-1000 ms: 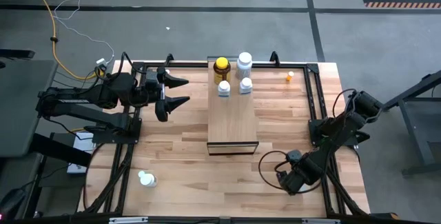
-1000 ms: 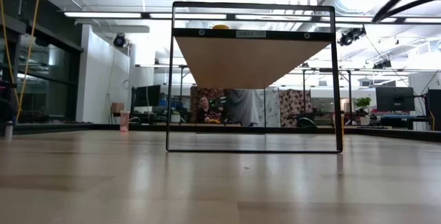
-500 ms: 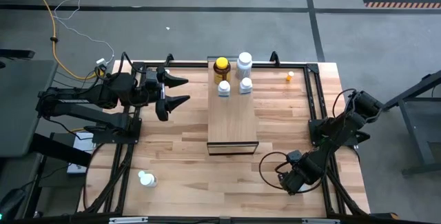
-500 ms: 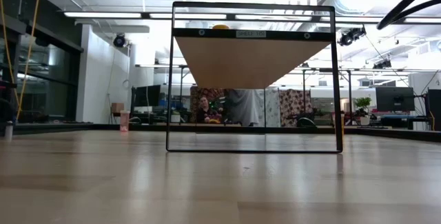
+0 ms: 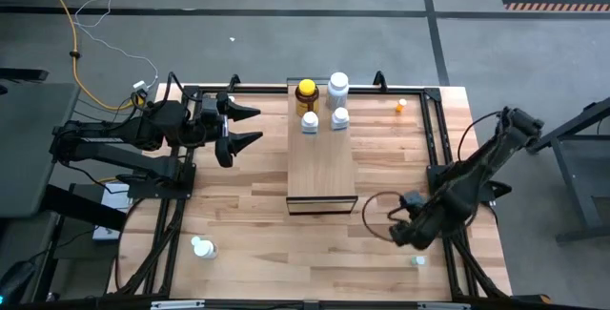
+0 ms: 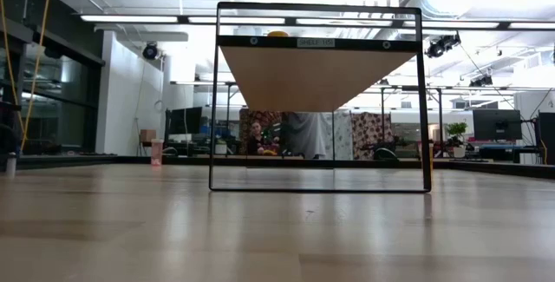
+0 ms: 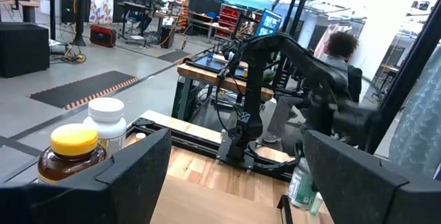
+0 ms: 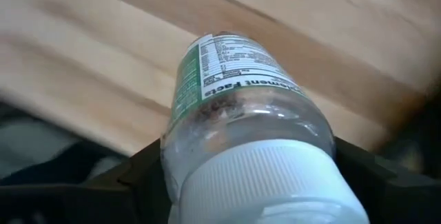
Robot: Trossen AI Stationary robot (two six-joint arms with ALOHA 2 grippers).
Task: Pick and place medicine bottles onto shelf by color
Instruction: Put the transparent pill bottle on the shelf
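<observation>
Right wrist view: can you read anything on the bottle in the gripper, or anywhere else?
"Supplement Facts": heading on the green-and-white label of the clear bottle held in the right gripper.
The fine print under it is too blurred to read.
The small tag on the shelf front edge is too small to read.

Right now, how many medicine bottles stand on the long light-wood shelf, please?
4, clustered at one end of the shelf: a yellow-capped amber bottle, a large white bottle, and two small white bottles.

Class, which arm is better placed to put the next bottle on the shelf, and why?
Probably the right: the right gripper already grips a clear green-labelled bottle. The left gripper hangs open and empty beside the shelf.
</observation>
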